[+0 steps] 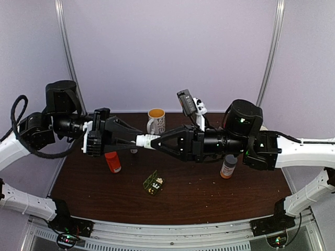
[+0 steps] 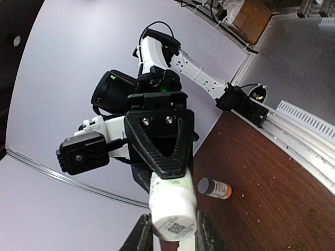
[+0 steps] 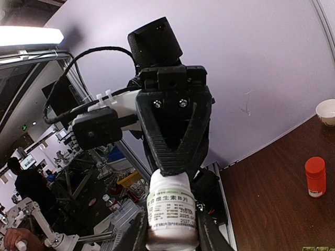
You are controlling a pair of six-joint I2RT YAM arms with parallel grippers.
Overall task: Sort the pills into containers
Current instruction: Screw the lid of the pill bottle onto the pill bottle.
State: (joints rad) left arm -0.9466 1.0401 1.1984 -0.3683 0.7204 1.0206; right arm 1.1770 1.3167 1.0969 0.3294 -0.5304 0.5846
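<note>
**Top view.** The dark green, compartmented pill box [image 1: 153, 183] lies on the brown wood-grain bench [image 1: 209, 198] at lower centre, well apart from both arms. Pale specks show inside it, too small to identify. At frame centre, above the bench, the left pincer [image 1: 138, 140] and right pincer [image 1: 156, 141] are clamped on opposite ends of one cylindrical white bottle [image 1: 147, 141], whose contents are hidden. An orange bottle [image 1: 112, 162], a mug [image 1: 156, 121] and a grey-capped bottle [image 1: 228, 166], partly hidden by the right arm, rest on the bench.

**Right wrist view.** The pill box is cut off at the lower right edge.
</note>
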